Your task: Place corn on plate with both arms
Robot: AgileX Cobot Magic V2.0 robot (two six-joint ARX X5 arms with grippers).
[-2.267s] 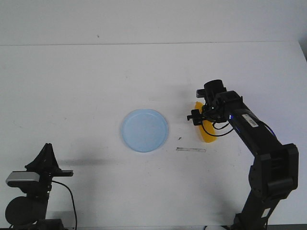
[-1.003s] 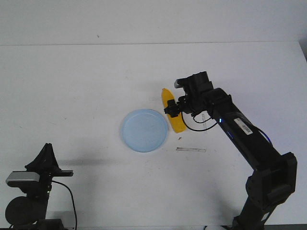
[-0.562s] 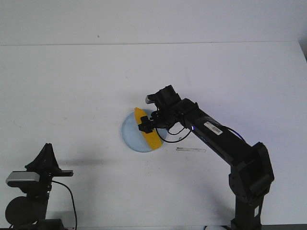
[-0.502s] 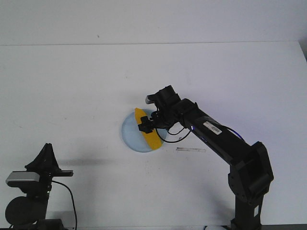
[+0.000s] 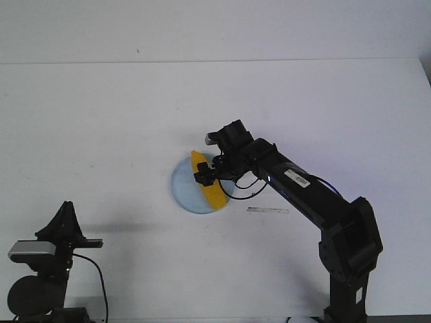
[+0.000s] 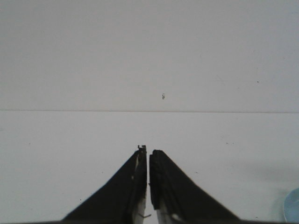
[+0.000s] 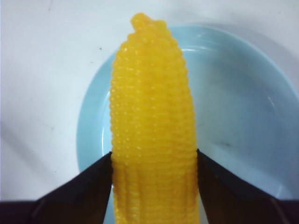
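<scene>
The white table [image 5: 121,121] carries the pale blue plate [image 5: 182,188], which lies flat near the middle, a little toward the near side. Just right of the plate a thin, pale strip [image 5: 267,210] lies flat on the surface; it may be tape or a label, too small to tell. A tiny dark speck [image 5: 137,50] marks the far left.
</scene>
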